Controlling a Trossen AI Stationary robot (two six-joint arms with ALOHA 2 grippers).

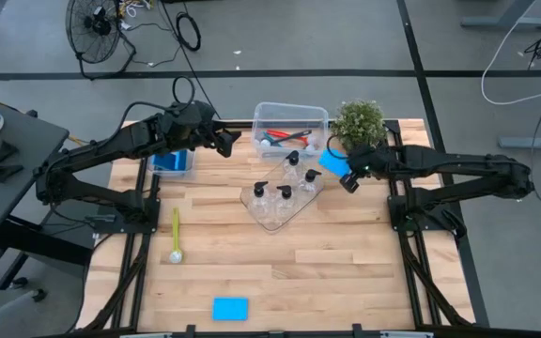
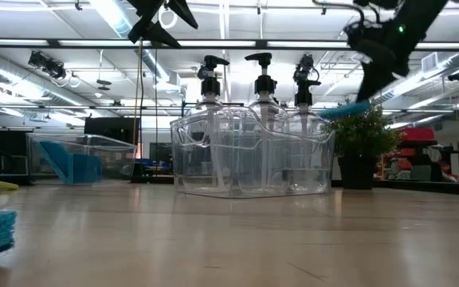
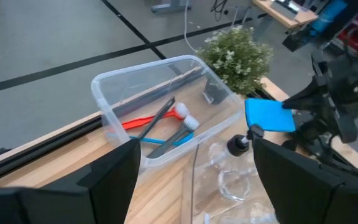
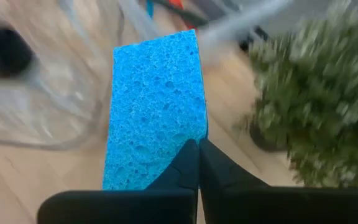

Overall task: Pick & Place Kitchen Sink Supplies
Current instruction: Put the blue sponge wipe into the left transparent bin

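Observation:
My right gripper (image 1: 347, 177) is shut on a light-blue sponge (image 1: 332, 163), up in the air between the bottle tray and the potted plant. My left gripper (image 1: 224, 141) hangs open above the table's far left part, beside a clear bin (image 1: 290, 115) holding red, blue and black brushes (image 3: 160, 121). Several clear pump bottles (image 1: 285, 194) stand in a clear tray (image 1: 272, 218). A yellow-green brush (image 1: 176, 235) lies flat on the table at the left. Another blue sponge (image 1: 230, 308) lies near the near edge. One more leans inside a small bin (image 1: 172, 161). My right gripper pinches the light-blue sponge between its two fingers at the end nearest the wrist (image 4: 176, 152), close to one corner. The fingertips (image 4: 188, 163) stand almost together there. The sponge is lifted clear of the table and juts out past the fingers, tilted (image 2: 345, 110).
The green potted plant (image 1: 358, 122) stands at the far right corner, just behind the held sponge. The bottle tray and brush bin take up the table's middle and far part. Bare wood lies toward the near edge and right side (image 1: 364, 272).

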